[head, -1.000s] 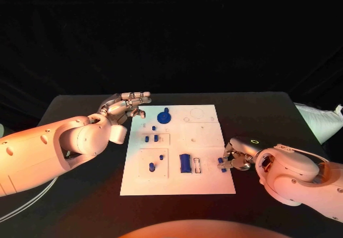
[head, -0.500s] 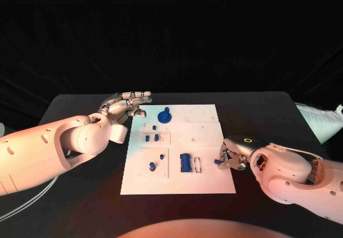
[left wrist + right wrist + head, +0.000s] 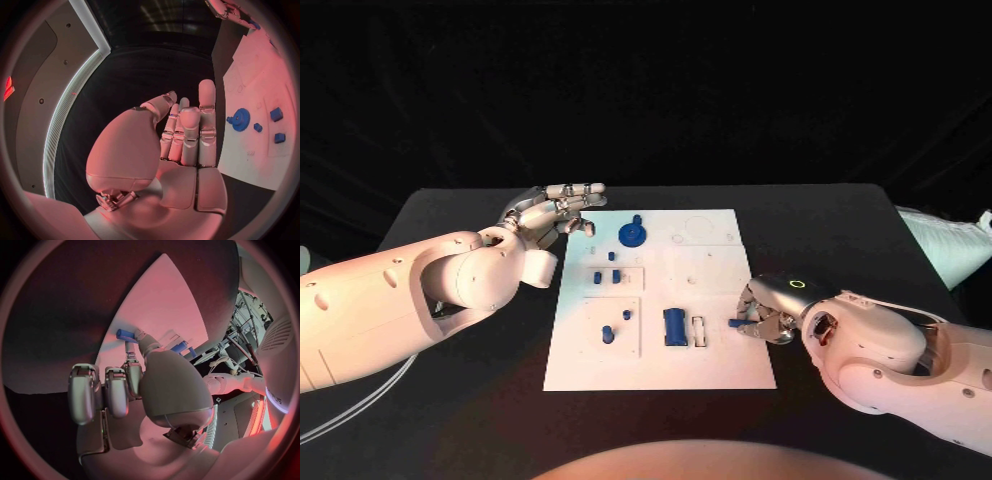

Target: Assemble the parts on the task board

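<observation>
A white board (image 3: 711,290) is seen at the centre of the frame on a black table (image 3: 459,215). Blue parts (image 3: 674,327) are spread over it, a blue gear (image 3: 632,236) at its upper left. Silver hands (image 3: 563,207) are carried on white arms (image 3: 401,300).

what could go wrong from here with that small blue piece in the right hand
The right hand pinches a small blue part only at the tips of its fingers, so it might slip or twist. The hand hangs over the task board near the upright blue block and could nudge it.
</observation>
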Motion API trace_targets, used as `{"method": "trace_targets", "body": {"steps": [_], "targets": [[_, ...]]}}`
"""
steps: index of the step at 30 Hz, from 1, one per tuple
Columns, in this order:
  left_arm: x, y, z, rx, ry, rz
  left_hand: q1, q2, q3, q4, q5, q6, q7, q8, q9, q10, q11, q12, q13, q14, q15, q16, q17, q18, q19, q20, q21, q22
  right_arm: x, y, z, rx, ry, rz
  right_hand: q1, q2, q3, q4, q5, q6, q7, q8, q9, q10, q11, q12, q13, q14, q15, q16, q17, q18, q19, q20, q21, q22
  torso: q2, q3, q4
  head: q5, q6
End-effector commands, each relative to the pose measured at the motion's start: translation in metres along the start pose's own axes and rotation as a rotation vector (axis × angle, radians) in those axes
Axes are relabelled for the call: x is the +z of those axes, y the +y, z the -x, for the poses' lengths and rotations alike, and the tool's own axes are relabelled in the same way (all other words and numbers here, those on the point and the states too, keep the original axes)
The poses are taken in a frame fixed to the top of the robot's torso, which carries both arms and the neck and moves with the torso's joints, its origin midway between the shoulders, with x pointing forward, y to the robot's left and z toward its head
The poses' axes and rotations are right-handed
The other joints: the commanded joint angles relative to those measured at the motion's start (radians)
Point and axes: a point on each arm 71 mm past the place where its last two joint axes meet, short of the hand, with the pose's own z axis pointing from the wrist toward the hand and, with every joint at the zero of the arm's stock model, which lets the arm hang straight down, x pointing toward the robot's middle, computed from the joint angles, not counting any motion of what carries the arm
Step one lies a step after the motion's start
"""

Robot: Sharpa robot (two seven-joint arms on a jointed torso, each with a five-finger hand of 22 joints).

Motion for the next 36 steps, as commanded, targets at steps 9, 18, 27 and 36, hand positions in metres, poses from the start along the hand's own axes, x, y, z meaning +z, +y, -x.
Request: {"method": "trace_targets", "body": {"steps": [9,18,27,36], "targets": [[0.0,0.0,-0.003,0.0,0.024,-0.007,-0.007,0.005,-0.001,-0.007,-0.001,-0.007,-0.002,0.006,0.001,-0.006,-0.001,0.004,-0.001,-0.003,0.003,0.005,-0.001,0.019,0.0,0.005,-0.002,0.001,-0.004,0.002,0.001,0.248,-0.001,-0.053,-0.132,-0.083,0.247,0.058,-0.011,0.02,-0.008,0.006,0.02,0.05,-0.013,0.001,0.011,0.097,0.0,0.008,0.216,-0.011,0.052,0.002,0.008,0.141,0.0,0.0001,0.0,0.001,-0.001],[0.0,0.0,-0.003,0.0,0.025,-0.007,-0.008,0.006,-0.001,-0.007,-0.001,-0.008,-0.002,0.008,0.001,-0.009,-0.001,0.008,-0.002,-0.004,0.003,0.006,-0.002,0.019,-0.001,0.005,-0.001,0.002,-0.003,0.012,0.002,0.363,-0.011,-0.059,-0.176,-0.107,0.249,0.08,-0.006,0.026,-0.009,0.007,0.026,0.053,-0.013,0.008,0.016,0.097,0.0,0.009,0.219,-0.011,0.054,0.002,0.01,0.144,0.0,-0.0014,0.0006,0.002,-0.004],[-0.001,0.0,-0.004,-0.001,0.028,-0.006,-0.008,0.006,-0.001,-0.007,-0.001,-0.008,-0.002,0.008,0.001,-0.009,-0.001,0.008,-0.002,-0.004,0.003,0.006,-0.002,0.019,-0.001,0.005,-0.001,0.002,0.003,0.02,-0.003,0.402,0.041,-0.062,-0.218,-0.121,0.219,0.101,0.056,0.038,-0.013,0.012,0.034,0.063,-0.016,0.038,0.032,0.098,-0.002,0.012,0.224,-0.013,0.056,0.0,0.013,0.149,-0.001,-0.001,0.0012,0.004,-0.006],[-0.001,0.0,-0.005,-0.001,0.03,-0.006,-0.008,0.006,-0.001,-0.007,-0.001,-0.008,-0.002,0.008,0.001,-0.009,-0.001,0.008,-0.002,-0.004,0.003,0.006,-0.002,0.019,-0.001,0.005,-0.001,0.002,0.008,0.027,-0.008,0.403,0.102,-0.053,-0.24,-0.115,0.17,0.113,0.112,0.056,-0.021,0.02,0.045,0.073,-0.023,0.071,0.049,0.099,-0.008,0.013,0.225,-0.014,0.058,-0.005,0.017,0.154,0.0,-0.0005,-0.0004,0.006,-0.006]]}}
